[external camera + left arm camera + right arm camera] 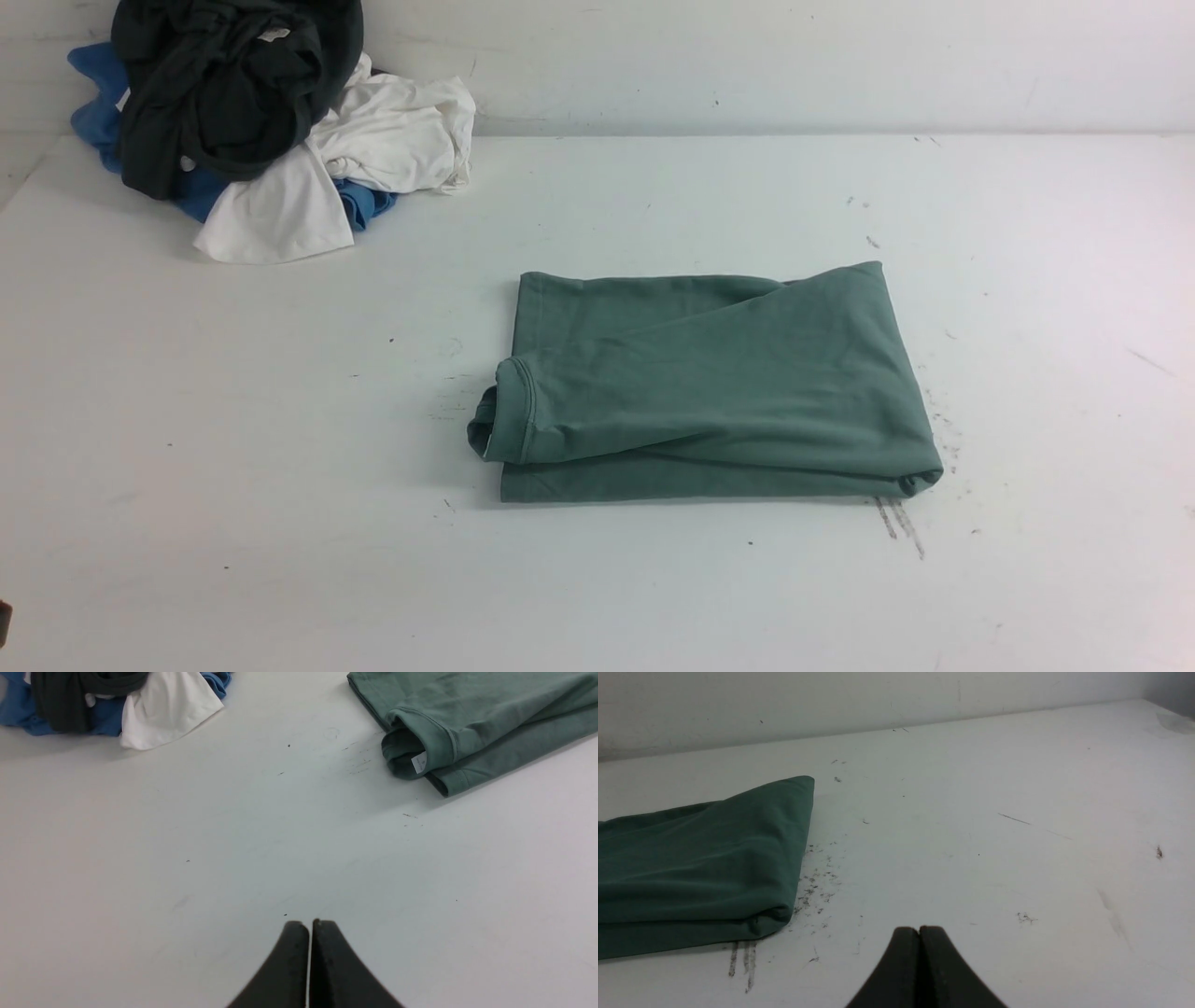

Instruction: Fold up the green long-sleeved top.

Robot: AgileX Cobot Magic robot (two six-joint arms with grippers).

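The green long-sleeved top lies folded into a flat rectangle in the middle of the white table, its ribbed neck and small white label at the left end. In the left wrist view the top is far from my left gripper, which is shut with nothing in it. My right gripper is also shut and empty, hanging over bare table to the right of the top. Only a sliver of my left arm shows in the front view.
A heap of other clothes sits at the back left: a dark garment on top of white and blue ones. A white wall closes the table's far edge. Dark scuff marks lie near the top's front right corner.
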